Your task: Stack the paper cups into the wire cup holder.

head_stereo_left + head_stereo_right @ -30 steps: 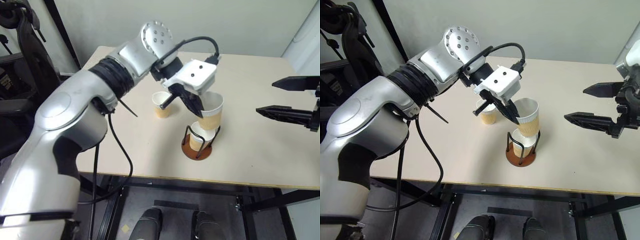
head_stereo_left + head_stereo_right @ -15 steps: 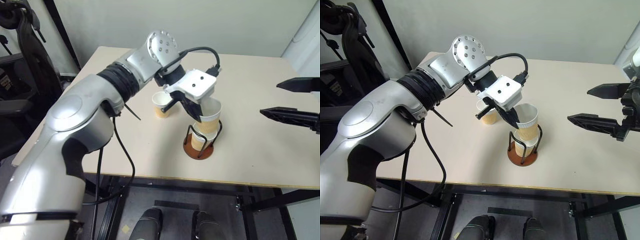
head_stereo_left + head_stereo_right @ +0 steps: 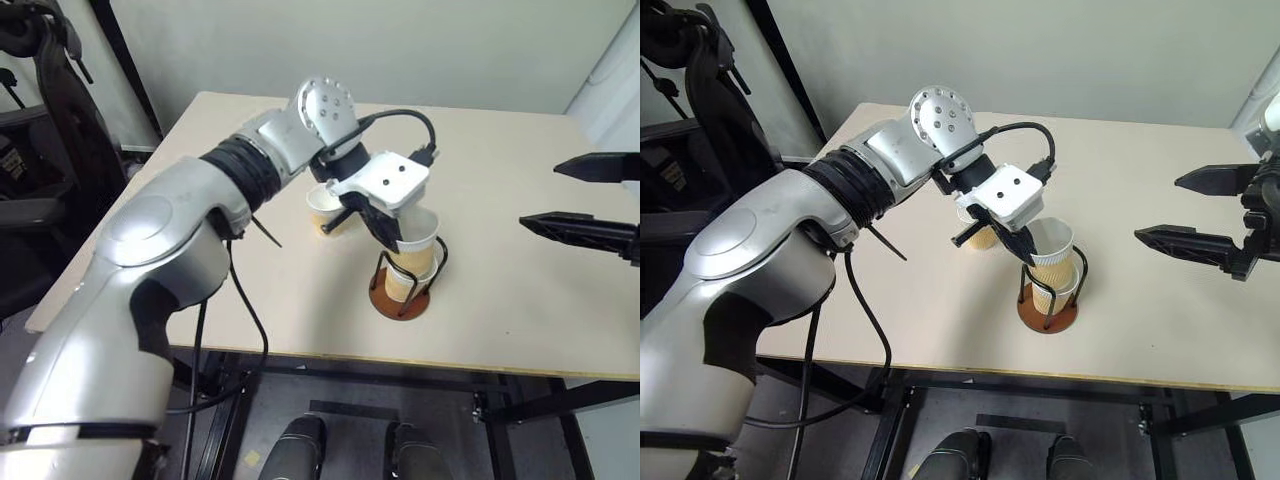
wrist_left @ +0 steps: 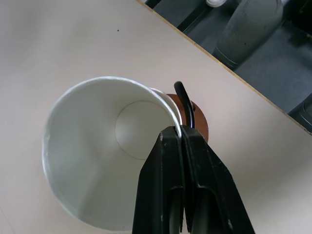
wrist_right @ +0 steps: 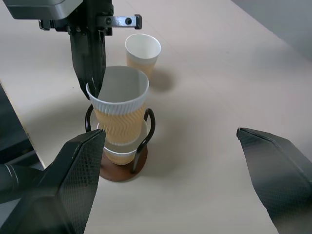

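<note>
My left gripper (image 3: 393, 238) is shut on the rim of a tan paper cup (image 5: 120, 111) with a white inside (image 4: 92, 156). That cup sits partly down inside a second paper cup (image 5: 118, 154), which stands in the wire cup holder (image 5: 149, 123) on its reddish-brown disc base (image 3: 384, 299). The held cup stands nearly upright, its upper half above the black wire loops. A third paper cup (image 3: 322, 206) stands upright on the table just behind the holder, to its left. My right gripper (image 3: 540, 195) hangs open above the table's right side, well apart from the cups.
The light wooden table (image 3: 500, 300) has bare surface in front of and to the right of the holder. Its front edge (image 3: 420, 362) runs close below the holder. Dark equipment (image 3: 45, 120) stands off the table's left side.
My left gripper has come down with the cup, which went from hanging tilted above the holder to sitting partway inside the cup in it. The right gripper has kept still.
</note>
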You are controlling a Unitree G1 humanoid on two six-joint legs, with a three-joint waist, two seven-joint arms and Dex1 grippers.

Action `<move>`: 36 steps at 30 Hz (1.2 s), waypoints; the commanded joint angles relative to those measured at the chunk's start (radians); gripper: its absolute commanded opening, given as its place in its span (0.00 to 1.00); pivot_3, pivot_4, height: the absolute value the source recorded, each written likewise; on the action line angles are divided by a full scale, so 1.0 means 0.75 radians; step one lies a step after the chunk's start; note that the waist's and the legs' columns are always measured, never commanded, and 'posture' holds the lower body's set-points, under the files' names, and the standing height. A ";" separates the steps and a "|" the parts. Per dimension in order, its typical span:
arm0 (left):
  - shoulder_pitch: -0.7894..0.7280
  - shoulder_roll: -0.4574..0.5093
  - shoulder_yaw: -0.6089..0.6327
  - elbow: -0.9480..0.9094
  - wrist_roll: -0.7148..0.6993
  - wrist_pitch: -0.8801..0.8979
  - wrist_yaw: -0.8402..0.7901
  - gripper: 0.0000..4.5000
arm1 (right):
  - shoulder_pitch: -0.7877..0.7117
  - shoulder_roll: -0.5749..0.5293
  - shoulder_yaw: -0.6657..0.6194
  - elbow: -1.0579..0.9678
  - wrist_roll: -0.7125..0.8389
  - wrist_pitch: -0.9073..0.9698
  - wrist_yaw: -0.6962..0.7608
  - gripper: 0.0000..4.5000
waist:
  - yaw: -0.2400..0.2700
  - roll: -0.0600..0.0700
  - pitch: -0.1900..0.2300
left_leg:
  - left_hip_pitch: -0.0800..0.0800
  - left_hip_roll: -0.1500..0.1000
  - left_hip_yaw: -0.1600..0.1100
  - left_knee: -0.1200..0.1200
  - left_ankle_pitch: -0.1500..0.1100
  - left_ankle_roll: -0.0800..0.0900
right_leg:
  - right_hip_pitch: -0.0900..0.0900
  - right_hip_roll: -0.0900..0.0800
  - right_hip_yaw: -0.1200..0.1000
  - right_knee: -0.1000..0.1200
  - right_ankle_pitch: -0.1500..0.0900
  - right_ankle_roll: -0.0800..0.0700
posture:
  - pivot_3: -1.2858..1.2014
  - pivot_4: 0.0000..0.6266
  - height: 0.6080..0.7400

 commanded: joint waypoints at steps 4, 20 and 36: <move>-0.008 -0.041 0.068 0.055 0.057 -0.030 -0.039 0.14 | 0.002 -0.046 -0.038 -0.005 0.019 -0.019 -0.019 1.00 | 0.000 0.000 0.000 | 0.000 -0.004 0.001 0.000 0.000 0.003 | 0.002 -0.003 0.000 -0.003 0.003 -0.003 | 0.52 0.24 1.00; 0.025 0.031 0.419 0.041 0.025 0.181 -0.039 1.00 | -0.092 -0.051 0.154 0.084 -0.016 -0.213 0.004 1.00 | -0.003 0.000 0.000 | -0.001 -0.014 0.006 0.000 -0.004 0.015 | 0.005 -0.012 -0.002 -0.011 0.005 0.018 | 0.52 0.24 1.00; 0.170 0.246 0.722 0.256 0.646 -0.034 0.056 1.00 | -0.352 0.007 0.501 0.247 -0.150 -0.401 0.155 1.00 | -0.014 0.002 0.000 | -0.001 -0.019 0.002 -0.001 0.002 0.012 | 0.005 -0.008 -0.002 -0.011 0.001 0.000 | 0.52 0.24 1.00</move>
